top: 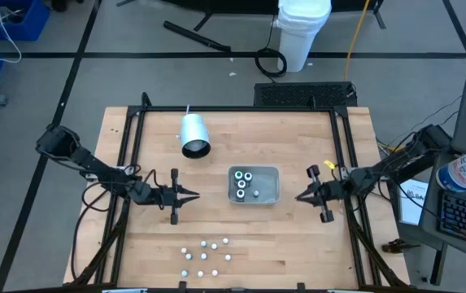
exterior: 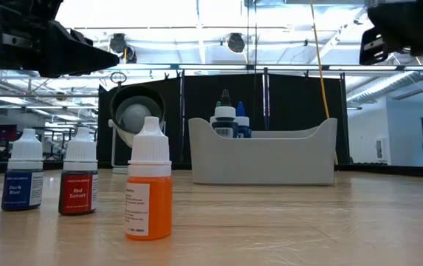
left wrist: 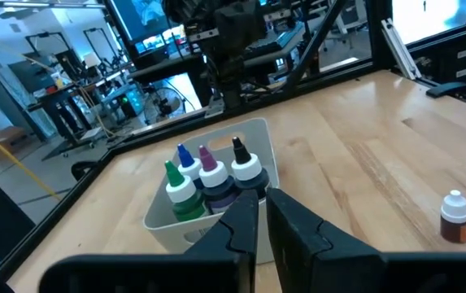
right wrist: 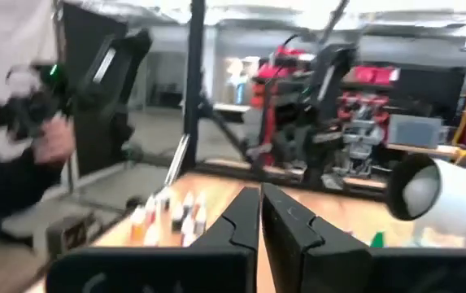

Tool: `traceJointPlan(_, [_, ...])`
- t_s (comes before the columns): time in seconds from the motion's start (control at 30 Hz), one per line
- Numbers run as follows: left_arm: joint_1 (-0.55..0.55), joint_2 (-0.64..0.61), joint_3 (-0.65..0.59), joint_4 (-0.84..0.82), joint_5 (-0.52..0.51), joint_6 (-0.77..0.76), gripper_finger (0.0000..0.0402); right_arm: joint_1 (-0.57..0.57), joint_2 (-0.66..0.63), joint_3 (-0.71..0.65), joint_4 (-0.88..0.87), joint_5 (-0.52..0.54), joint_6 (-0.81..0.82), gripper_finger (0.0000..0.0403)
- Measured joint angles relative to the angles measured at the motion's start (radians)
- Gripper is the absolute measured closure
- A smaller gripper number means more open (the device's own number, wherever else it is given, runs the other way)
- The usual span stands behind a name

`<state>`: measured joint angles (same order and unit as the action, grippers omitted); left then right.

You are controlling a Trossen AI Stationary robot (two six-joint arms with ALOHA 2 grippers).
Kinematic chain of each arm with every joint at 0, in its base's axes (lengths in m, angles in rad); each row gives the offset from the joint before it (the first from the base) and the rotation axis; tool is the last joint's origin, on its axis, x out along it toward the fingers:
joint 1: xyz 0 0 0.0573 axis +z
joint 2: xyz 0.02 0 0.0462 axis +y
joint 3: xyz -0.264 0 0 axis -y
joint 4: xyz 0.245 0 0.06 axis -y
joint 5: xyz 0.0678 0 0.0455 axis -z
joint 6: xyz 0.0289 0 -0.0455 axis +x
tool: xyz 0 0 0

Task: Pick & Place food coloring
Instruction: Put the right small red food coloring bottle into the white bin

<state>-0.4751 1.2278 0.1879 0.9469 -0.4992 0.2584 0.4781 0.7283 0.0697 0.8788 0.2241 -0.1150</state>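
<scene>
A grey tray point(top: 269, 195) point(exterior: 263, 159) point(left wrist: 167, 216) stands mid-table with four food coloring bottles point(top: 243, 183) point(left wrist: 208, 179) upright inside it. Several more bottles point(top: 204, 254) point(right wrist: 176, 213) stand on their bases near the table's front edge, among them an orange one point(exterior: 149, 185). My left gripper point(top: 193, 194) point(left wrist: 261, 207) hovers left of the tray, pointing level at it. It is shut but for a thin slit and holds nothing. My right gripper point(top: 298, 198) point(right wrist: 259, 195) hovers right of the tray, shut and empty.
A big white cylinder point(top: 193, 134) point(right wrist: 444, 191) lies on its side at the far left of the tray. A black frame point(top: 135, 122) runs along the table's sides. Bare wood lies between the tray and the front bottles. A person's hand point(right wrist: 50, 142) shows beyond the table.
</scene>
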Motion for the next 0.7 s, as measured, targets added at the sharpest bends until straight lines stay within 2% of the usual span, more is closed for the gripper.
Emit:
traceJointPlan(0.2, [0.0, 0.001, 0.001, -0.017, 0.0, -0.019, 0.0364, 0.062, 0.233, 0.184, -0.085, 0.028, -0.027, 0.0401])
traceJointPlan(0.43, [0.0, 0.001, 0.001, -0.006, 0.001, -0.08, 0.0364, 0.024, 0.569, 0.414, -0.185, 0.023, 0.022, 0.0402])
traceJointPlan(0.53, [0.0, 0.001, 0.001, -0.008, 0.0, -0.148, 0.0364, -0.008, 0.684, 0.508, -0.25, -0.019, 0.021, 0.0402])
traceJointPlan(0.6, [0.0, 0.001, 0.001, -0.012, 0.0, -0.178, 0.0364, -0.036, 0.736, 0.592, -0.278, -0.083, 0.028, 0.0402])
traceJointPlan(0.7, [0.0, 0.001, 0.001, -0.013, 0.001, -0.19, 0.0364, -0.077, 0.794, 0.759, -0.457, -0.163, 0.087, 0.0403])
